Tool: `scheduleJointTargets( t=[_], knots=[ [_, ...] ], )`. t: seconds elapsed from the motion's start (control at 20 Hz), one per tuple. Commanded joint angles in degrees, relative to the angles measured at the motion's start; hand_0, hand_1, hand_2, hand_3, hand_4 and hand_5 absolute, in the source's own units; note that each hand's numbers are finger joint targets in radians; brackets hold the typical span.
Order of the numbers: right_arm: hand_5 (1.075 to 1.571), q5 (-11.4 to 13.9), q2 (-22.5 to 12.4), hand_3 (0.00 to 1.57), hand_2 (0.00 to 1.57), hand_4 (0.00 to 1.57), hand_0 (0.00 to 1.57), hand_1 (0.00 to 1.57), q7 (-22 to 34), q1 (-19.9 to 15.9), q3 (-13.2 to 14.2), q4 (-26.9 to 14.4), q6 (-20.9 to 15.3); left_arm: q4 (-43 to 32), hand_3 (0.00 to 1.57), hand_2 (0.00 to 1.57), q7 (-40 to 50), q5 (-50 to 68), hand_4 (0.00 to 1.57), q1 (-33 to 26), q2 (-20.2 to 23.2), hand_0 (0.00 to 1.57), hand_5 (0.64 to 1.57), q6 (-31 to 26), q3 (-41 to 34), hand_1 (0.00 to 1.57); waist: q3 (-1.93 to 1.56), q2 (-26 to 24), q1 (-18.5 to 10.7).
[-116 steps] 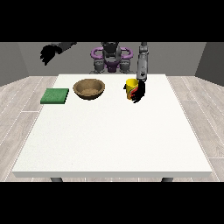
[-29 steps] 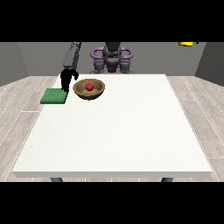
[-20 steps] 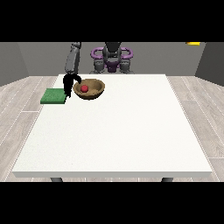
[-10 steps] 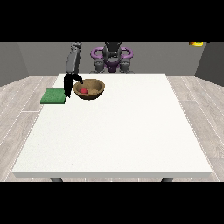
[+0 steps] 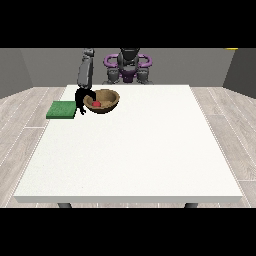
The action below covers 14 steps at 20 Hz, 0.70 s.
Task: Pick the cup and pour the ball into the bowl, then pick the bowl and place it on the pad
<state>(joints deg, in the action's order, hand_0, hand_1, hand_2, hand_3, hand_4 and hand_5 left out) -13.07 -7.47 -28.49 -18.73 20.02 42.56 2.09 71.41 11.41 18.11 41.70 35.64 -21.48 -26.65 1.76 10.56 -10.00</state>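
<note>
since the red ball [image 5: 96,103] is seen lying inside the wooden bowl [image 5: 102,100], the pouring part of the task is judged to be done; no cup is made out anywhere on the table [image 5: 130,150].

in the front view, the only view given, the bowl is found at the far side of the table, towards the view's left, just beside the green pad [image 5: 62,110] but not on it. what is left, then, is judged to be the lifting of the bowl and its setting down on the pad. the hand at the view's left [image 5: 81,99] is seen lowered at the bowl's left rim, between bowl and pad, with its dark fingers bent downwards against the rim; whether the rim is actually pinched cannot be told. the other hand is not seen in the view.

the bowl is seen with its opening turned upward and a little towards the camera, its right edge seeming slightly raised. being round, it has no marked long axis; its rim is spread widest left to right. the pad's long side is laid across the view.
</note>
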Motion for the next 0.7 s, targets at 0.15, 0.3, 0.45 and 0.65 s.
scheduleJointTargets(
  t=[0.15, 0.3, 0.45, 0.65],
  knots=[
    [1.495, 3.80, -6.55, 1.57, 1.57, 0.90, 1.57, 1.57, 6.07, 5.47, 1.29, -4.33, -8.55, 0.47, 0.00, 0.00, 1.00, 3.44, 1.07, 1.20, 2.16, 0.00, 1.523, -2.57, -1.70, 0.00, -1.70, 4.24, -2.57],
    [1.530, 6.01, -5.00, 1.42, 1.57, 0.95, 1.57, 1.57, 5.63, 7.48, -1.19, -1.81, -11.51, 0.83, 0.00, 0.00, 0.28, 2.51, 1.13, -0.11, 0.12, 0.00, 1.517, -1.43, -0.75, 0.00, -1.58, 3.79, -2.58],
    [1.546, 6.76, -7.30, 1.24, 1.57, 1.00, 1.57, 1.57, 9.75, 6.46, -2.58, 2.34, -13.08, -1.51, 0.00, 0.00, -0.37, 2.48, 1.17, -0.08, 1.24, 0.00, 1.531, -1.98, -1.60, 0.00, -1.44, 3.30, -1.54],
    [1.548, 7.07, -13.30, 1.11, 1.57, 1.03, 1.57, 1.57, 18.71, 5.32, -3.45, 6.61, -13.63, -3.65, 0.00, 0.00, 0.16, 3.02, 1.19, -0.56, 1.85, 0.00, 1.528, -2.53, -2.22, 0.00, -1.35, -0.50, 0.22]
  ],
)
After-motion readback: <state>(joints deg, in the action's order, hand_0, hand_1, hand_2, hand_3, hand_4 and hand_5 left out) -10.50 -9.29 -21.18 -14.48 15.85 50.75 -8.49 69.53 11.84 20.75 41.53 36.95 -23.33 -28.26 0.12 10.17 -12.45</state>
